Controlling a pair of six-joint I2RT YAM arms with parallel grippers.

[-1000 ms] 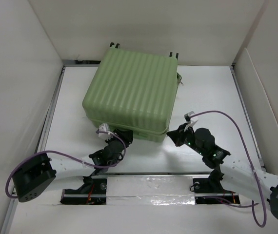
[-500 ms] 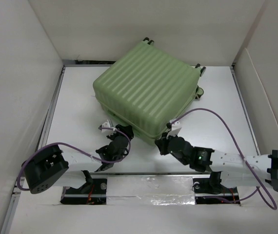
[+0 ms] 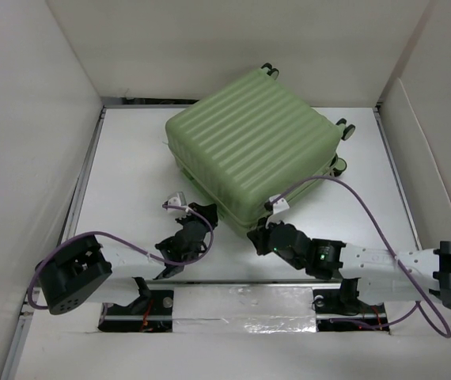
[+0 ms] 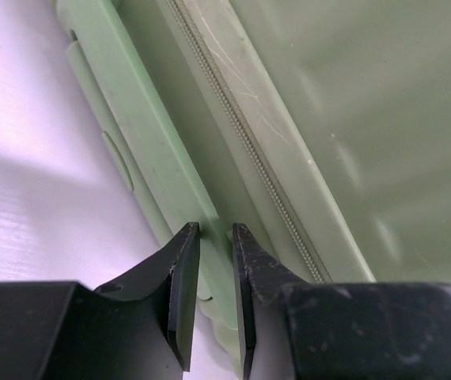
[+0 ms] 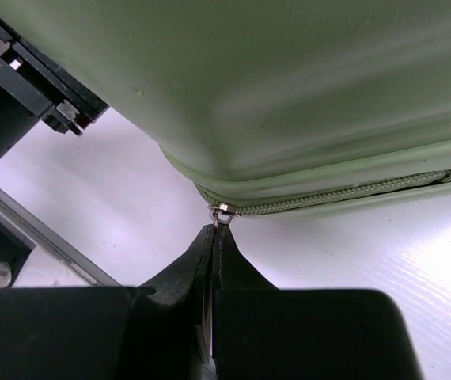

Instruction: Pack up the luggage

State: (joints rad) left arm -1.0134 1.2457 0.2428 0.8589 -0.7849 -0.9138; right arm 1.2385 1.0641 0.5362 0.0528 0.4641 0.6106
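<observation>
The right end effector (image 3: 255,241) lies low over the bench (image 3: 123,158), at the near corner of the suitcase (image 3: 257,146); in the right wrist view its two fingers (image 5: 194,265) are pressed together on the small metal zipper pull (image 5: 222,210), which sits at the rounded corner of the shell. From the pull the zipper (image 5: 328,198) runs to the right, between the two green halves.

The left end effector (image 3: 202,212) is just beside the near-left side of the suitcase; in the left wrist view its fingers (image 4: 184,277) stand a little apart, with a narrow gap between them. The pale green side handle of the suitcase shows through this gap; whether the fingers touch it I cannot tell. The zipper (image 4: 241,134) runs along the shell, a little further from the fingers.

The suitcase is light green with a ribbed top; it lies flat and closed on the middle and far part of the bench, turned so that one corner points toward the arm bases. Its small black wheels (image 3: 344,127) are on the far right side. A purple cable (image 3: 352,190) loops from the right arm over the bench, beside the suitcase; white walls (image 3: 233,39) stand behind and at both sides.
</observation>
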